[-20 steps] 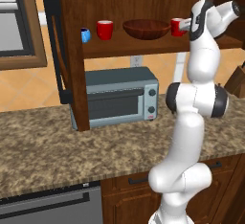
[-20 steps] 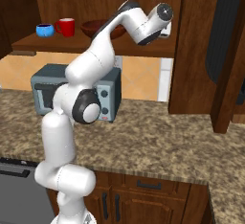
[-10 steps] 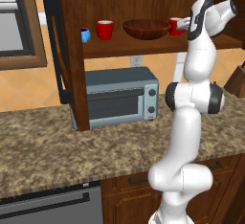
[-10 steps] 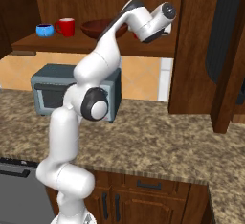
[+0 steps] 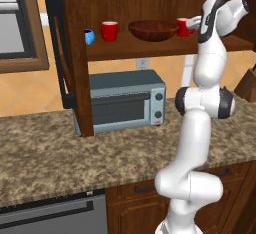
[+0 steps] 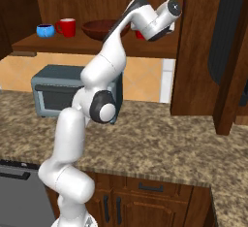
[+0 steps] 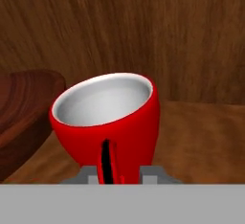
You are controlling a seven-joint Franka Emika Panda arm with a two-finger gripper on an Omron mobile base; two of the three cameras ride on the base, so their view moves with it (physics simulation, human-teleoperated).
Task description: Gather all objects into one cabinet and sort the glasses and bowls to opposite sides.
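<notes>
1. Gripper (image 5: 192, 24) jaws sit close against the glossy red mug with a white inside (image 7: 109, 122), apparently clamped on it, tilted.
2. Mug hangs over the dark reddish-brown cabinet shelf (image 5: 150, 47) near its right end, just beside the wide brown wooden bowl (image 5: 153, 30).
3. Second red mug (image 5: 109, 30) and round blue cup (image 5: 89, 37) stand toward the left edge.
4. Best handling, I judge: level it and carry it clear over the bowl.

From behind the arm, we viewed the cabinet shelf (image 5: 150, 48) from left and right; both base views shared that shelf (image 6: 87, 46) and the toaster oven (image 5: 122, 103). The hand camera sat close to a red mug (image 7: 112, 122).
</notes>
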